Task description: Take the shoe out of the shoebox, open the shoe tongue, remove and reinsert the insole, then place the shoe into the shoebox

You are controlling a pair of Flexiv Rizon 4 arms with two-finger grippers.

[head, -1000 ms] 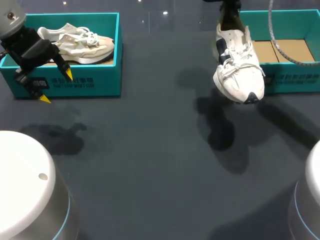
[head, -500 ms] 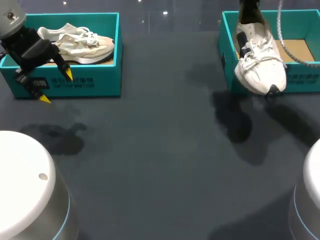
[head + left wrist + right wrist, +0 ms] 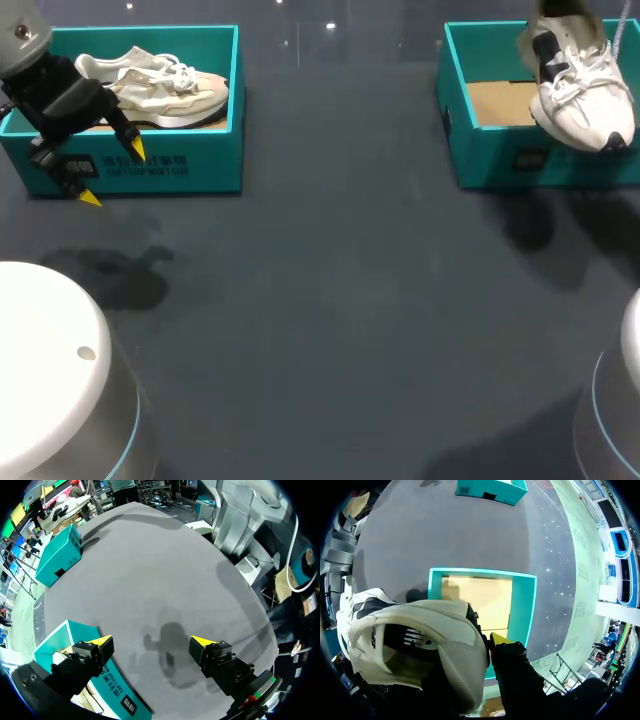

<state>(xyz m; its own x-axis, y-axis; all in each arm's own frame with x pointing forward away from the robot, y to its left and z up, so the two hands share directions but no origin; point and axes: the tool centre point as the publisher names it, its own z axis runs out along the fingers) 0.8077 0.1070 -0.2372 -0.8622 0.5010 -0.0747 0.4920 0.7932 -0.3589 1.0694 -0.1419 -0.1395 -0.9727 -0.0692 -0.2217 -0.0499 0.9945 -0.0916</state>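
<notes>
A white shoe with dark patches hangs toe-down over the right teal shoebox, whose brown cardboard floor is bare. My right gripper is shut on the shoe's heel collar; one yellow fingertip shows outside it, while the other is hidden inside the shoe. In the right wrist view the shoebox lies straight below the gripper. My left gripper stands open and empty at the front wall of the left teal box. One finger is over the box, the other over bare table.
A beige shoe lies in the left teal box. White rounded robot bases stand at both near corners. The dark table runs between the two boxes.
My right arm carried the white shoe rightward and back, from in front of the right box's left end to above the box. The left arm has not moved.
</notes>
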